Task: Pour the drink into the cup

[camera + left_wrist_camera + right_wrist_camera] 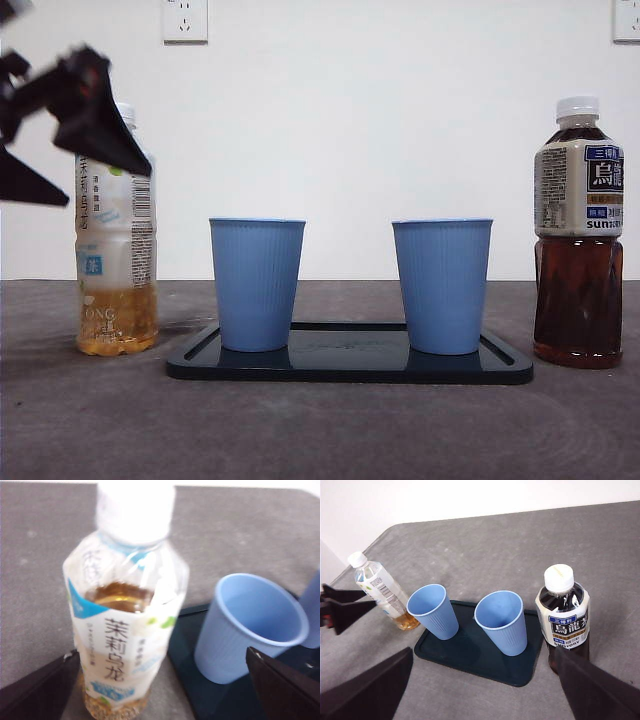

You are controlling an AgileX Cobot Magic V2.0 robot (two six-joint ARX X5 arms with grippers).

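**Left tool spread wide at the pale tea bottle, two cups on the tray**

A dark tray (350,366) lies on the grey bench (320,430) and serves as the landmark. Two blue cups stand upright on it: the left cup (256,284) near one end, the right cup (441,286) near the other, well apart from each other.

Off the tray's left end stands the pale tea bottle (116,260), upright, white cap on, with amber drink only in its lowest part. Off the tray's right end stands the dark tea bottle (578,230), also capped and upright, filled nearly to the neck.

The left tool (75,135) is beside the pale bottle's upper half, on the side away from the tray. The front view shows it only as dark angular shapes overlapping the bottle. The left wrist view adds what that hides: the jaws are spread wide, one on each side of the bottle's upper half, neither pressing it, with the left cup just past one jaw.

The right tool (480,690) hangs high over the bench, jaws released and wide apart. Its wrist view alone shows both cups' insides, which look empty.
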